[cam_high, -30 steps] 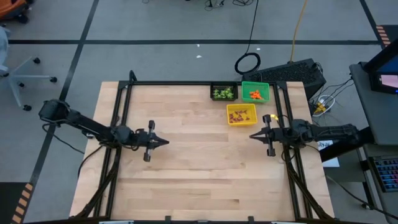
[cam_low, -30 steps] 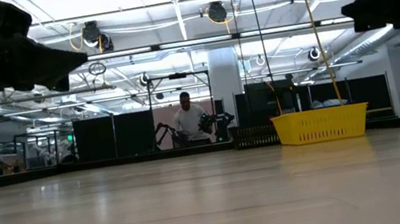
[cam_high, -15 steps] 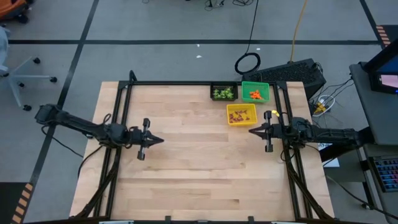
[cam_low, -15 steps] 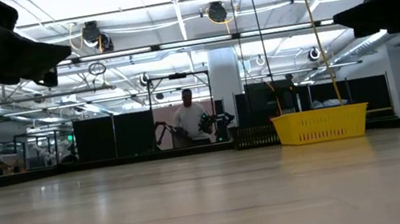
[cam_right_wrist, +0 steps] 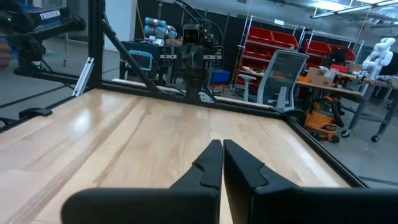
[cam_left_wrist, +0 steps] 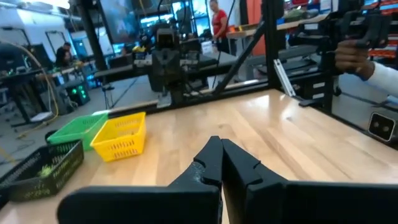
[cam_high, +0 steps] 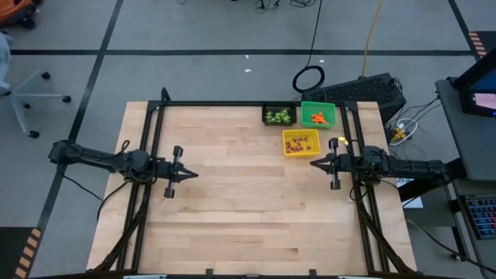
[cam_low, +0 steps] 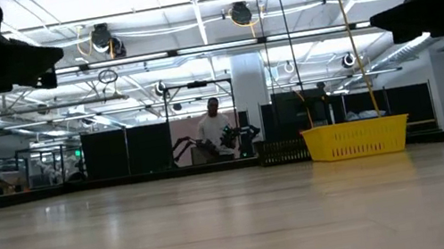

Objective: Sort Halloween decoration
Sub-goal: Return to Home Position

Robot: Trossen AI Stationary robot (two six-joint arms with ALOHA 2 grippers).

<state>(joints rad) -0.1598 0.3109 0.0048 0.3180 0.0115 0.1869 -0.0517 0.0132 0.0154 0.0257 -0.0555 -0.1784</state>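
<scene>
The Halloween decoration lies sorted in three small bins at the table's far right: light-green trinkets in the black bin, orange ones in the green bin, purple ones in the yellow bin. My left gripper hovers shut over the table's left side, pointing level toward the right and holding nothing. My right gripper hovers shut at the right edge, pointing left, just near of the yellow bin. Both show shut in their wrist views.
A black frame runs along the table's far edge and down both sides. The middle and near part of the wooden table lie bare. In the low view a person stands in the room beyond the table.
My left gripper has drawn back toward the table's left edge, staying shut and level above the wood. My right gripper has shifted slightly toward the table's far edge.
</scene>
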